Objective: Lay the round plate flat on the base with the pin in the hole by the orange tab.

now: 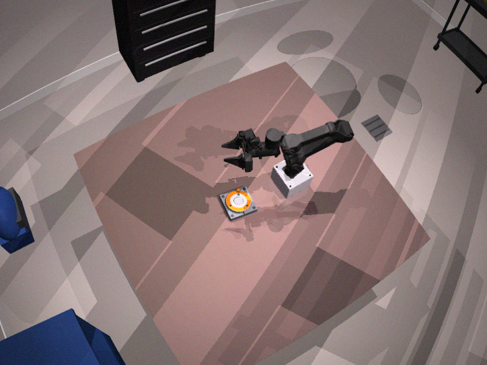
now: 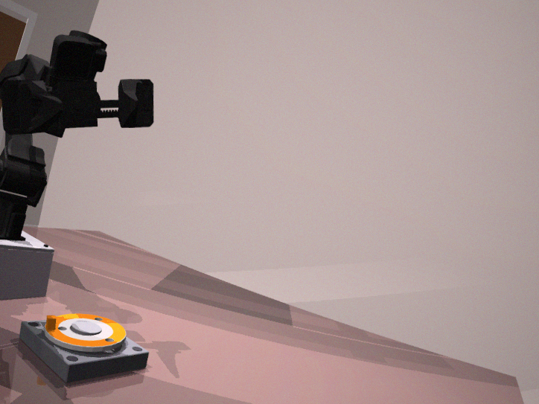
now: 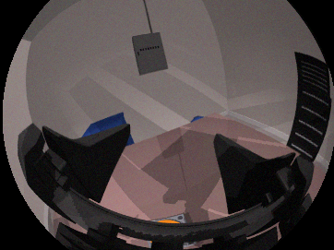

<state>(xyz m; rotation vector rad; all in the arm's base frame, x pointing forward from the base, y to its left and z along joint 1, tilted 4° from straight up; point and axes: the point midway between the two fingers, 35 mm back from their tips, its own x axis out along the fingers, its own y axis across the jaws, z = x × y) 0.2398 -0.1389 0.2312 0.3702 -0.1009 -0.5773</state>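
The round orange, yellow and white plate point(image 1: 247, 200) point(image 2: 117, 333) point(image 3: 167, 221) sits around the pale post point(image 1: 238, 200) point(image 2: 85, 326) on the square grey base point(image 1: 239, 216) point(image 2: 108, 367). Its orange tab point(image 1: 238, 190) point(image 2: 51, 323) is at the plate's left in the exterior view, with a hole point(image 2: 62, 327) beside it. No gap shows under the plate's front right rim there, so it looks flat. The pin cannot be made out clearly. My gripper point(image 1: 222, 152) point(image 2: 91, 111) point(image 3: 172, 134) is open and empty, high above the base and away from the plate.
The arm's white mounting block point(image 1: 298, 186) point(image 2: 22, 273) stands near the base. A black drawer cabinet point(image 1: 174, 27) point(image 3: 309, 107) is beyond the pink mat point(image 1: 219, 267). Blue objects point(image 1: 44, 340) are at the left, and a dark cart point(image 1: 467, 52) is at the far right.
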